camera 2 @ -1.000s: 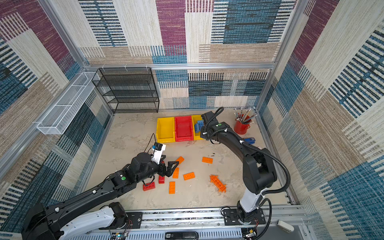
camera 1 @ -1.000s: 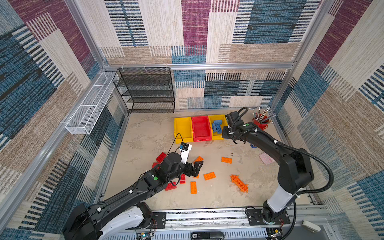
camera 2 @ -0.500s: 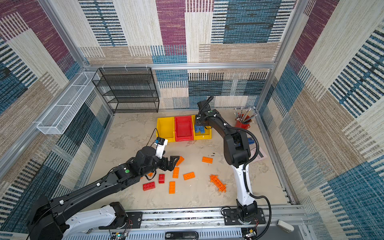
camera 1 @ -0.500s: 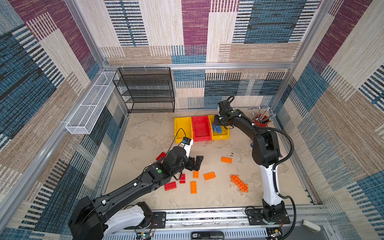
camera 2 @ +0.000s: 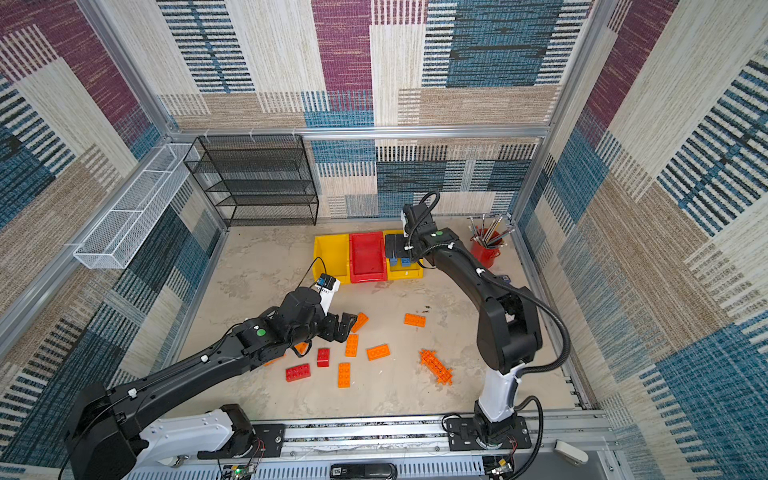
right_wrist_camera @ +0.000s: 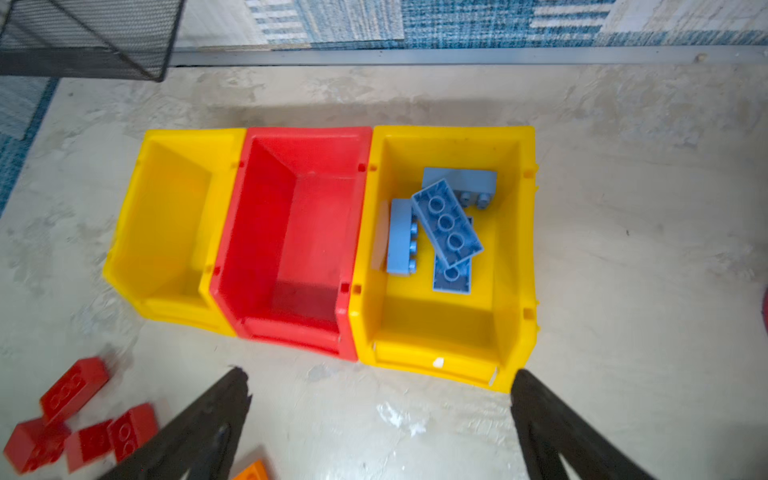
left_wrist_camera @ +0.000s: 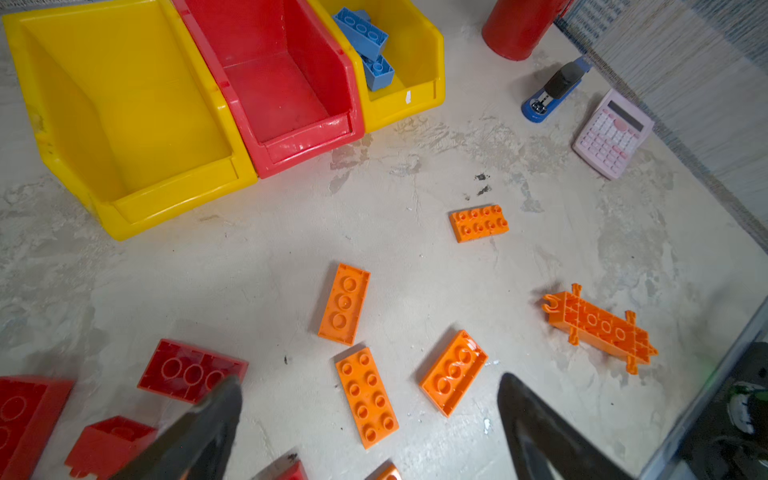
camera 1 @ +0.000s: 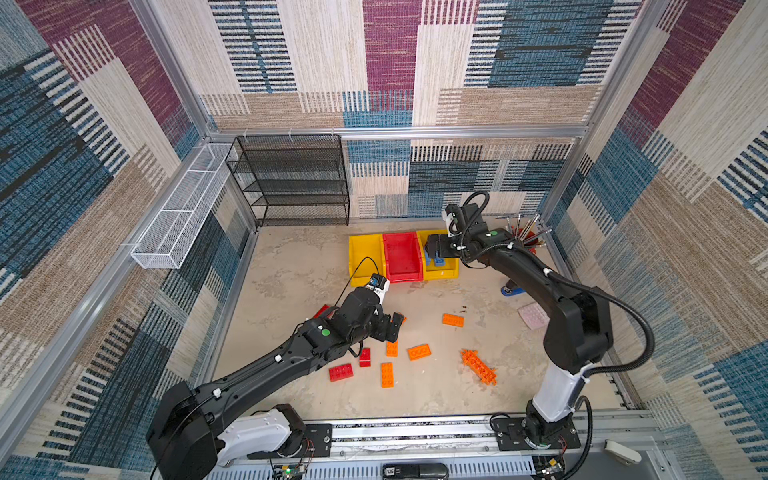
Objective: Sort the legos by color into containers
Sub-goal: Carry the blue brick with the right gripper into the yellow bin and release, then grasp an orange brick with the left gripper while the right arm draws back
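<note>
Crowding's the worry: left gripper [left_wrist_camera: 369, 380], open and empty, hovers over close-packed orange bricks [left_wrist_camera: 453, 372] and could snag two; right gripper [right_wrist_camera: 379, 372] gapes empty above the blue-brick bin [right_wrist_camera: 507, 257].

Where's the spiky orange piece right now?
In both top views the spiky orange piece lies loose toward the front right, just right of an orange brick.

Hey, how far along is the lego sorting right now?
Done: the blue bricks lie in the end yellow bin. In hand: nothing; both the right gripper, over that bin, and the left gripper, over the orange bricks, are open. Left: orange bricks and red bricks on the table; the red bin and other yellow bin are empty.
</note>
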